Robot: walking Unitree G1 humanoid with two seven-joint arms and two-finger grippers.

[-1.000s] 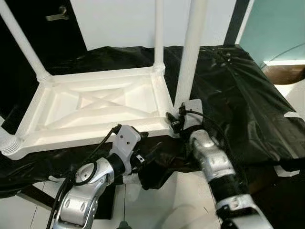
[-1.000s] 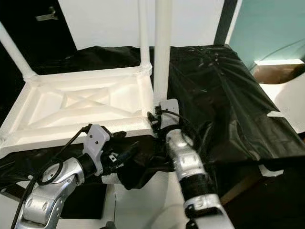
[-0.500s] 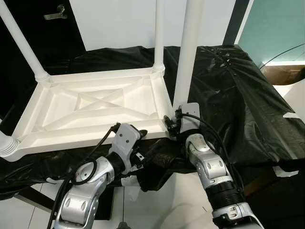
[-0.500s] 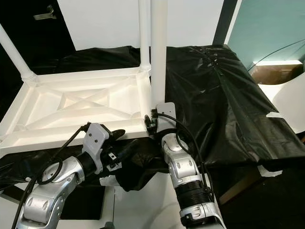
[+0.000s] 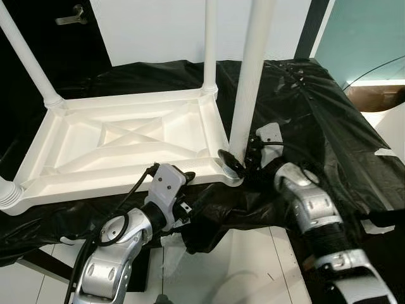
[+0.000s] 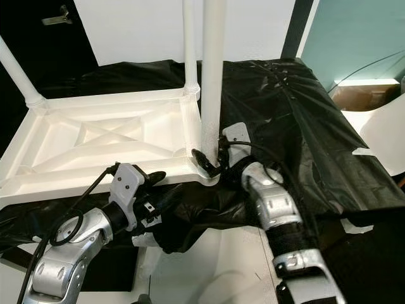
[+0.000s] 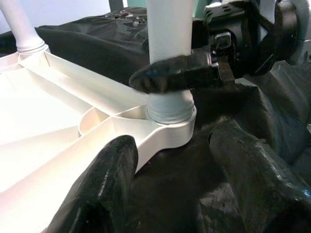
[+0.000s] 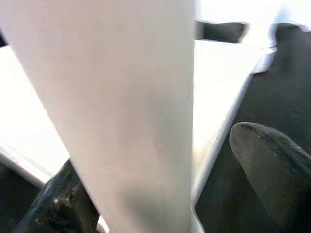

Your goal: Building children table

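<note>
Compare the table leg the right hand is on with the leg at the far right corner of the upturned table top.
The near leg has the right hand around its base; the far leg stands untouched. The near leg sits at the corner closest to the robot, the far leg at the corner beyond it. In the head views the near leg looks thicker, being closer. Both are white, round and stand upright in corner sockets of the table top.
</note>
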